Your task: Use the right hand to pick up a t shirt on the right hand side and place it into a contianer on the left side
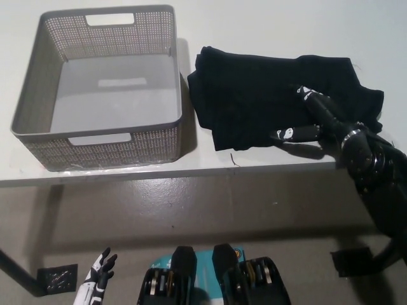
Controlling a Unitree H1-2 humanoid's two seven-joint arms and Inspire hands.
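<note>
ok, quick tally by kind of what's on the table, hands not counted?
Black t shirt: 1, folded, on the table's right side
Grey perforated container: 1, on the left, nothing inside
Total: 2

The right hand is over the shirt's near right part with fingers apart; the left hand hangs low at the lower left.

Black t shirt, plain, no print visible; grey container, walls perforated in a fine mesh pattern, floor plain grey; white table; black right hand, white fingertips; white left hand, black markings
</note>
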